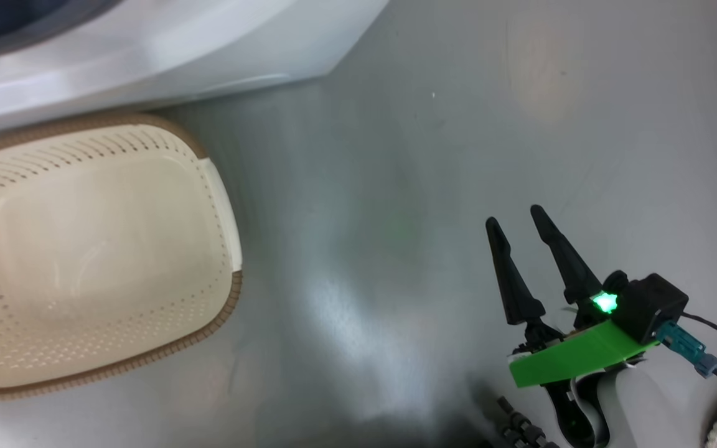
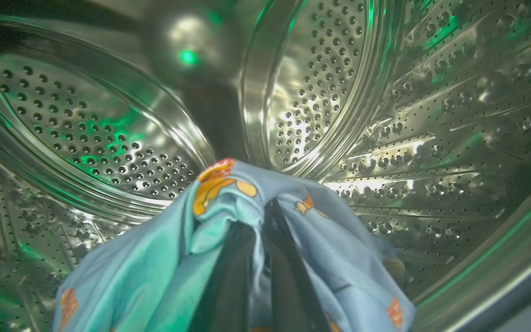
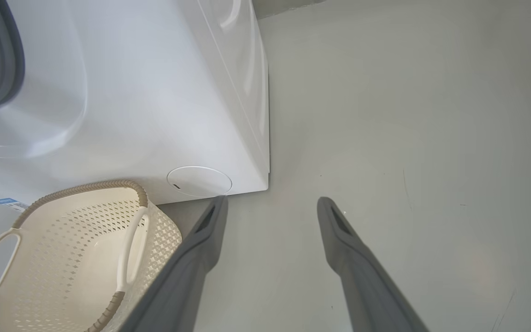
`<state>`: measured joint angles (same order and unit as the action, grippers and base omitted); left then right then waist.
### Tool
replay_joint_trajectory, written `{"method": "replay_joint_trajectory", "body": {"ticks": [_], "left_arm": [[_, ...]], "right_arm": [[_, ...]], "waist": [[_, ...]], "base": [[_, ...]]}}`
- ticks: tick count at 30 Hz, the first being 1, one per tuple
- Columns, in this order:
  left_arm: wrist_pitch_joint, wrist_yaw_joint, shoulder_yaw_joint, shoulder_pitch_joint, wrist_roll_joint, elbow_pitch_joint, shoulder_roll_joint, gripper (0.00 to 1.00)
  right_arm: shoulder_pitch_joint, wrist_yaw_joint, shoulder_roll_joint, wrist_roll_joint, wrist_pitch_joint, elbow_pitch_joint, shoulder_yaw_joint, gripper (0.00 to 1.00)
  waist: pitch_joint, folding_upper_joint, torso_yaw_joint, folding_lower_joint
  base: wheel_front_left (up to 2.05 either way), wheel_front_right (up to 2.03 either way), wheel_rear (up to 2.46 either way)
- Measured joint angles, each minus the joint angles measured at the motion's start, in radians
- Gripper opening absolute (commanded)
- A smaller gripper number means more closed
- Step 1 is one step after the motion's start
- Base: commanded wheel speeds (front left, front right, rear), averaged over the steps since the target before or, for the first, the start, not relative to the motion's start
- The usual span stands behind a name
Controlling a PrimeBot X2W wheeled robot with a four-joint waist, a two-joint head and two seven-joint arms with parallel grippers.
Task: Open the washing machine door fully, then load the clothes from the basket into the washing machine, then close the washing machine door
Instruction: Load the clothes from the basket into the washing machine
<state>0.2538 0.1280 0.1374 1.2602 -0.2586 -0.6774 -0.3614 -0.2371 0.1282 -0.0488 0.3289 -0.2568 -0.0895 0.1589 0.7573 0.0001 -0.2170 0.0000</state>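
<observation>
left gripper point(image 2: 268, 207) is pinched shut on the clothes point(image 2: 155, 267), bear-print cloth draped over both fingers, deep inside the drum point(image 2: 385, 138) with its back wall straight ahead. basket point(image 1: 84, 249) looks empty. right gripper point(image 1: 514, 214) is spread, over the floor to the basket's right.

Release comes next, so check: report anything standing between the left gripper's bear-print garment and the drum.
Nothing visible does. The left gripper, shut on the light-blue bear-print garment, is inside the steel drum, and no other thing is seen ahead of it.
</observation>
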Motion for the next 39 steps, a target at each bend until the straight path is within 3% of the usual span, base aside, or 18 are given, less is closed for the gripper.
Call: {"method": "replay_joint_trajectory", "body": {"ticks": [8, 13, 17, 34, 35, 36, 37, 39], "left_arm": [[0.002, -0.001, 0.023, 0.104, 0.022, -0.031, -0.007, 0.00], [0.003, -0.020, -0.007, 0.165, 0.080, 0.140, -0.023, 0.00], [0.003, -0.019, -0.029, 0.154, 0.093, 0.162, -0.024, 0.00], [0.003, -0.007, -0.005, 0.144, 0.091, -0.116, -0.007, 0.00], [0.003, -0.007, -0.001, 0.147, 0.086, -0.125, -0.005, 0.45], [0.003, -0.007, 0.004, 0.152, 0.083, -0.131, -0.003, 0.45], [0.003, -0.007, 0.007, 0.158, 0.077, -0.134, -0.001, 1.00], [0.003, -0.004, 0.008, 0.161, 0.065, -0.139, 0.005, 1.00]], "right_arm": [[-0.014, 0.000, 0.000, 0.017, 0.000, -0.002, 0.032, 1.00], [-0.025, 0.000, 0.000, 0.035, 0.000, -0.001, 0.058, 1.00], [-0.034, 0.000, 0.000, 0.037, 0.000, -0.002, 0.062, 1.00], [-0.034, 0.000, 0.000, 0.037, 0.000, -0.021, 0.060, 1.00], [-0.034, 0.000, 0.000, 0.037, 0.000, -0.022, 0.060, 1.00], [-0.034, 0.000, 0.000, 0.037, 0.000, -0.022, 0.060, 1.00], [-0.034, 0.000, 0.000, 0.037, 0.000, -0.023, 0.060, 1.00], [-0.034, 0.000, 0.000, 0.037, 0.000, -0.025, 0.060, 1.00]], "waist": [[0.053, 0.0000, -0.012, 0.0000], [0.082, 0.0000, -0.027, 0.0000], [0.085, 0.0000, -0.038, 0.0000], [0.056, 0.0000, -0.022, 0.0000], [0.053, 0.0000, -0.022, 0.0000], [0.051, 0.0000, -0.021, 0.0000], [0.050, 0.0000, -0.020, 0.0000], [0.046, 0.0000, -0.019, 0.0000]], "base": [[0.00, 0.00, 0.00], [0.00, 0.00, 0.00], [0.00, 0.00, 0.00], [0.00, 0.00, 0.00], [0.00, 0.00, 0.00], [0.00, 0.00, 0.00], [0.00, 0.00, 0.00], [0.00, 0.00, 0.00]]}}
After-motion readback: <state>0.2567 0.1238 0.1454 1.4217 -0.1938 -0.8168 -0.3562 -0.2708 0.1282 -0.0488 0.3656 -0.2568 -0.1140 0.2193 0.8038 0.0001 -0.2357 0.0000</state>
